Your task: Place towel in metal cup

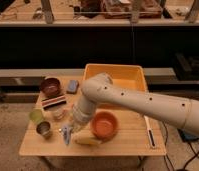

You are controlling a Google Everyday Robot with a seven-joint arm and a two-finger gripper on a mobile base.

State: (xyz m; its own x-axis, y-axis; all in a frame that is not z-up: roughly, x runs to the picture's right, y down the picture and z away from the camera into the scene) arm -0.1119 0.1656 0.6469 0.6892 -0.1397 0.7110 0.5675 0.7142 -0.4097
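The small metal cup (43,129) stands upright near the front left of the wooden table (128,145). My gripper (67,130) is well above the table just right of the cup, and does not touch it. It is shut on a small blue-grey towel (67,136) that hangs down from it. The pale arm (138,102) reaches in from the right across the table.
A green cup (36,116) stands just behind the metal cup. Also on the table: a brown bowl (50,86), a blue sponge (73,86), a brush (54,102), an orange bowl (104,125), a banana (87,141), a yellow bin (124,80) and a utensil (149,134).
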